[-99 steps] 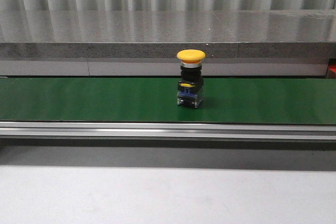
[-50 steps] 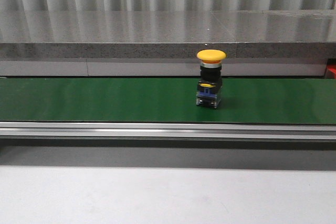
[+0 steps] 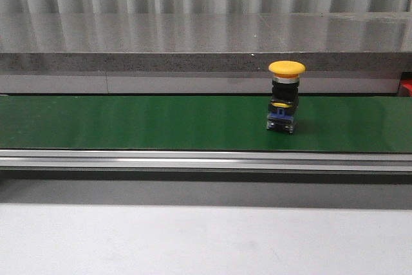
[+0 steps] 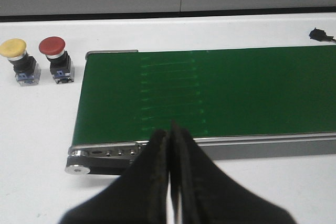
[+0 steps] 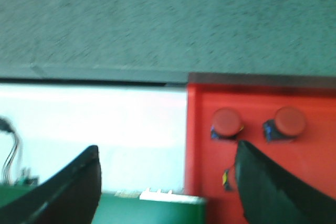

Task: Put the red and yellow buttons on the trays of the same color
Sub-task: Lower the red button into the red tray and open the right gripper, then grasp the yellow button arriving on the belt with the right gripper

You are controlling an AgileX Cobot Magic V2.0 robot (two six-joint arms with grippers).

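A yellow button [image 3: 286, 96] stands upright on the green conveyor belt [image 3: 129, 122], right of centre in the front view. In the left wrist view another yellow button [image 4: 19, 61] and a red button [image 4: 55, 60] stand side by side on the white table beside the belt's end. My left gripper [image 4: 170, 129] is shut and empty above the belt's near rail. In the right wrist view a red tray [image 5: 310, 182] holds three red buttons [image 5: 227, 123] [image 5: 286, 123]. My right gripper [image 5: 165, 153] is open and empty over the belt's end next to that tray. No yellow tray shows.
A grey stone ledge [image 3: 193, 40] runs behind the belt. The belt's metal rail [image 3: 193, 159] faces me. A black cable end [image 4: 320, 34] lies on the white table [image 4: 210, 30] past the belt. Wires [image 5: 8, 153] hang at one edge of the right wrist view.
The yellow button on the belt has travelled steadily to the right, from the middle to right of centre. It stays upright.
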